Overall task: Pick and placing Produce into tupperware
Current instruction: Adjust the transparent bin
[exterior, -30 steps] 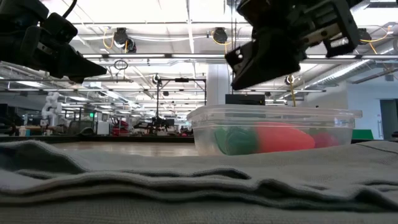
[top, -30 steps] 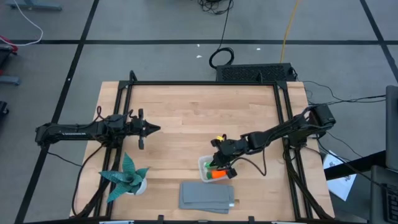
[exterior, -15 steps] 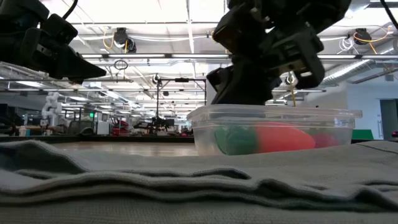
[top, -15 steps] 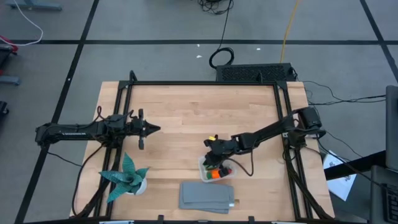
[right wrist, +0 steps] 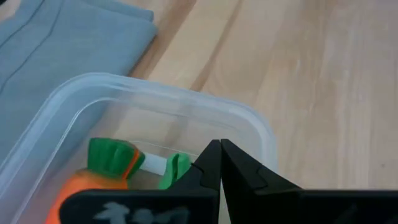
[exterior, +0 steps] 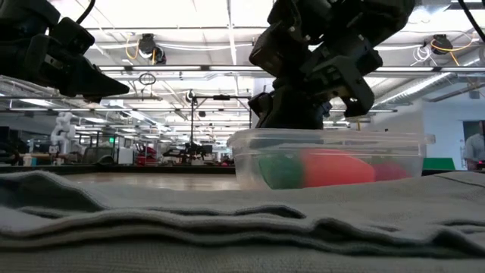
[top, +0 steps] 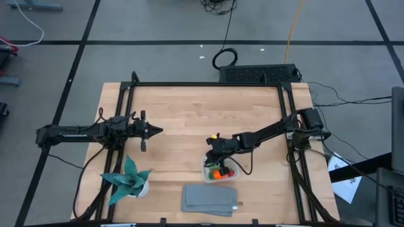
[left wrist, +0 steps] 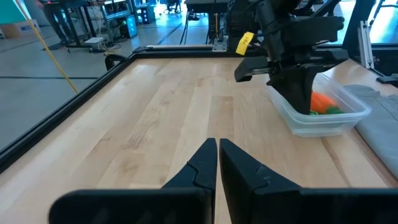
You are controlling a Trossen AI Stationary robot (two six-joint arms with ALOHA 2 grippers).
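Note:
The clear tupperware (top: 206, 166) stands on the table at front centre, just beyond the grey cloth. In it lie the orange carrot (right wrist: 87, 186) with its green top, the green pod (right wrist: 177, 168) and a red berry (exterior: 390, 171). My right gripper (right wrist: 221, 146) is shut and empty. It points down into the tupperware at its left end, right beside the pod; it also shows in the left wrist view (left wrist: 305, 99). My left gripper (top: 158, 130) is shut and empty, held above the table's left part. My right gripper has its shut fingertips (left wrist: 303, 107) down inside the tupperware near the wall (right wrist: 249, 124), coming from above and slanting from the table's right. I cannot tell whether they touch the wall or the pod.
A folded grey cloth (top: 210, 198) lies at the near edge, right in front of the tupperware. A teal spiky plant in a white pot (top: 129, 178) stands at the front left. Bare wooden table (top: 189, 113) stretches across the middle and far side.
My right gripper has gone toward the table's left edge and down, from above the tupperware's right part to its left end. Its fingers now reach below the rim. The produce stays in the tupperware.

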